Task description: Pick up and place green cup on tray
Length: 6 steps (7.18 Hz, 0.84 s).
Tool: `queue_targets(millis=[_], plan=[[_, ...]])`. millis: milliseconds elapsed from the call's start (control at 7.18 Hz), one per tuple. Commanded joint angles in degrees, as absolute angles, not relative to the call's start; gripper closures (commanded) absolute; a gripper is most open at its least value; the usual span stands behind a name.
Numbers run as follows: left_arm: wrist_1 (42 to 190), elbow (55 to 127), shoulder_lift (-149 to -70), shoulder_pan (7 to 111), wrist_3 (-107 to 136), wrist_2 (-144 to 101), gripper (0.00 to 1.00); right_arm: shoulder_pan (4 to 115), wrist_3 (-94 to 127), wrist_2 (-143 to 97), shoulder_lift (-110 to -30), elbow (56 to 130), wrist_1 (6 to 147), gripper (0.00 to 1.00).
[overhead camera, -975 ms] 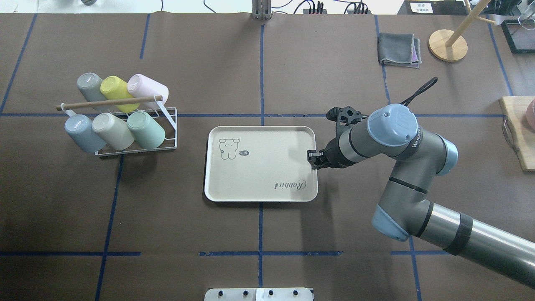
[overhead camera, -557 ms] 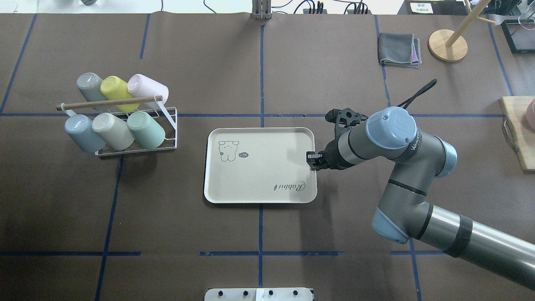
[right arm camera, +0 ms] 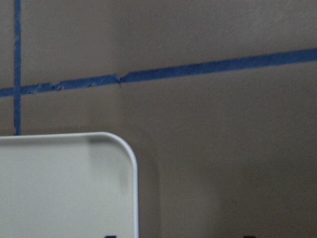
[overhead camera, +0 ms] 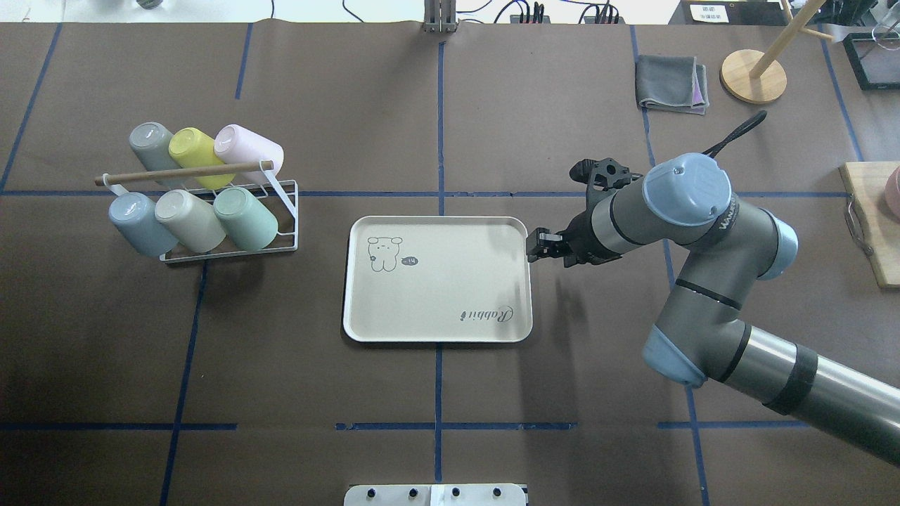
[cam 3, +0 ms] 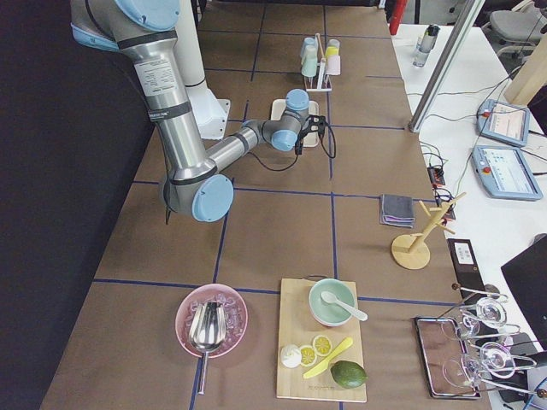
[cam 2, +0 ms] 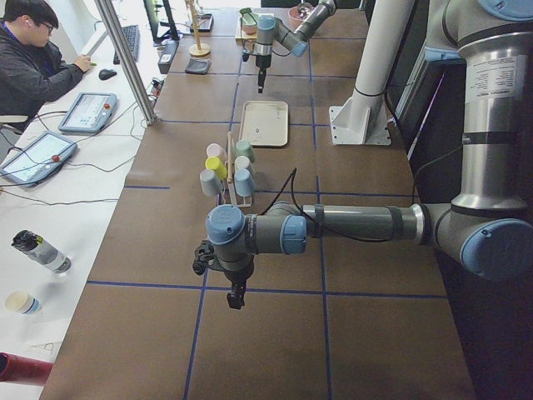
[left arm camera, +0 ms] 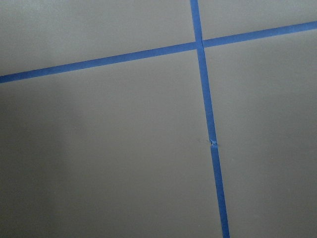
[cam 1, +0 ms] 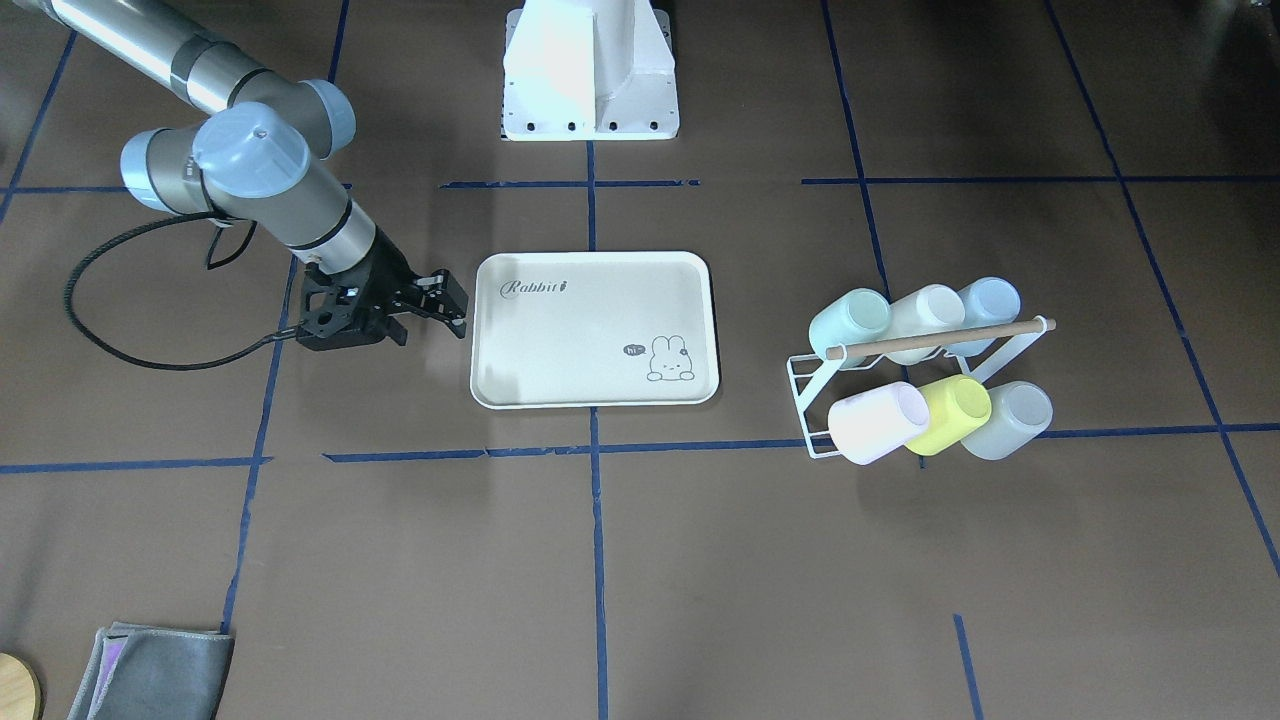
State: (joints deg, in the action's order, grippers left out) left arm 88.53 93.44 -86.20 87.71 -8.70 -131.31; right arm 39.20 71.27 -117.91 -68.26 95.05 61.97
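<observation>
The green cup (overhead camera: 246,218) lies on its side at the right end of the near row of a white wire rack (overhead camera: 290,233); it also shows in the front view (cam 1: 850,317). The cream tray (overhead camera: 436,302) with its "Rabbit" script lies empty at mid table and shows in the front view (cam 1: 570,345); one corner shows in the right wrist view (right arm camera: 64,188). My right gripper (overhead camera: 537,247) is open and empty, just off the tray's right edge, far from the cup. My left gripper (cam 2: 236,298) points down at bare table; I cannot tell if it is open or shut.
The rack also holds blue, cream, grey, yellow (overhead camera: 193,151) and pink cups under a wooden bar. A folded grey cloth (overhead camera: 671,84), a wooden stand (overhead camera: 752,76) and a cutting board (overhead camera: 872,225) sit at the right. Blue tape lines cross the brown table.
My right gripper was at the tray's right rim; it has drawn back to the right and farther from the robot, off the tray. The tray shifted slightly earlier and now lies still.
</observation>
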Motion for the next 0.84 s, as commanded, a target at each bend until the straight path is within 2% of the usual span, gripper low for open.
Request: queue_targets(millis=[0,139,279,697], plan=[[88.51,93.95,-86.31,87.71,-8.79,-131.40,0.00,45.94,56.17,-120.93,-69.51,101.47,78.48,0.00],[88.51,94.30,-86.31,87.71,-8.88,-131.40,0.00,49.01,45.11,-120.94,-73.52,107.52,88.84,0.00],[88.51,94.31,-86.40,87.71,-8.88,-131.31,0.00,53.31,34.21,-120.94,-75.04,110.19,96.43,0.00],[88.59,94.31,-86.40,87.80,-8.44,-131.48,0.00,68.85,7.56,-125.73,-83.64,109.87,101.07,0.00]])
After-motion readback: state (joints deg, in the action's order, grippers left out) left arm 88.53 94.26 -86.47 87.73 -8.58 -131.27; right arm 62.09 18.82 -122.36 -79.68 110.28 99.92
